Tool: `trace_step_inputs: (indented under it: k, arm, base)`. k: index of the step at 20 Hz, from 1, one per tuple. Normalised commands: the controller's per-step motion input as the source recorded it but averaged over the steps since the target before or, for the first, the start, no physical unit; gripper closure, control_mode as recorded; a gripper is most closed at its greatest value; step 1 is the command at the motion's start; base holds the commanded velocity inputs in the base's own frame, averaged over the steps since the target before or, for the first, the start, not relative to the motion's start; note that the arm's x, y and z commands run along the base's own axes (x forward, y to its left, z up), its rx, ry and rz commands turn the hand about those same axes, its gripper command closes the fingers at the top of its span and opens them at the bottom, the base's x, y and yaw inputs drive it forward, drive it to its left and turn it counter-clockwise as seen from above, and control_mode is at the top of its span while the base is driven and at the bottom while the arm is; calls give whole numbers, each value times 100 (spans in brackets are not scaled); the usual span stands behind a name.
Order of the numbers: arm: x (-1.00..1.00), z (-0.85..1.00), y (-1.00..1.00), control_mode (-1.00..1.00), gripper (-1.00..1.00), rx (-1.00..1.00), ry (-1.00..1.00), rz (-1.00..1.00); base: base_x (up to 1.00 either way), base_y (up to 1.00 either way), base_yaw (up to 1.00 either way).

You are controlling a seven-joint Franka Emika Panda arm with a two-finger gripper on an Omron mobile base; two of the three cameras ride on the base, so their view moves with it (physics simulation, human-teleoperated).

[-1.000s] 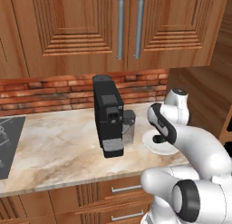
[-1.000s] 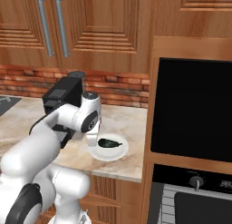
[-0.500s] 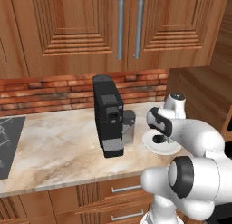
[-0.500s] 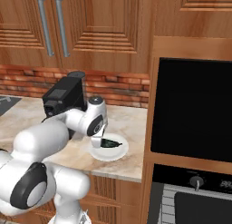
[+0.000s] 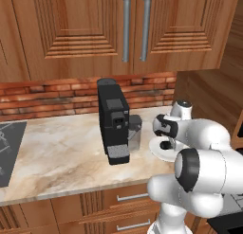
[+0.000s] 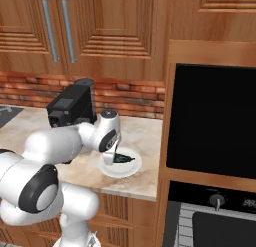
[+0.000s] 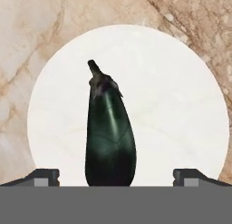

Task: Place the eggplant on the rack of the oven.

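The eggplant (image 7: 110,137), small and dark purple-black, lies on a white plate (image 7: 181,96) on the marble counter. My gripper (image 7: 117,177) hangs straight above it, open, with one fingertip on each side of the fat end and neither touching. From the right base view, the gripper (image 6: 112,157) points down at the eggplant (image 6: 125,159) on the plate (image 6: 116,170). The oven (image 6: 215,121) is the lower built-in front to the right, with a knob. The rack is hidden. In the left base view my arm covers part of the plate (image 5: 156,150).
A black coffee machine (image 5: 114,126) stands on the counter left of the plate, close to my arm; it also shows behind my arm (image 6: 72,108). Brick backsplash and wooden wall cabinets (image 5: 133,29) rise behind. A second black front sits above the oven.
My hand has moved right and down over the plate, closer to the eggplant. The jaws have stayed open. The eggplant has not moved.
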Motion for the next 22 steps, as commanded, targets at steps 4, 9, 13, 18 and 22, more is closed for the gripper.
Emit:
trace_step_inputs:
  k: [4, 9, 13, 18, 22]
  arm:
    - [3, -26, 0, -100, -100, 0, 0, 0]
    - [7, -38, 0, -100, -100, 0, 0, 0]
    - [8, -25, 0, -100, -100, 0, 0, 0]
    - [0, -6, 0, -100, -100, 0, 0, 0]
    - [0, -1, 0, -100, -100, 0, 0, 0]
  base:
    - [0, 0, 0]
    - [0, 0, 0]
    - [0, 0, 0]
    - [0, 0, 0]
    - [0, 0, 0]
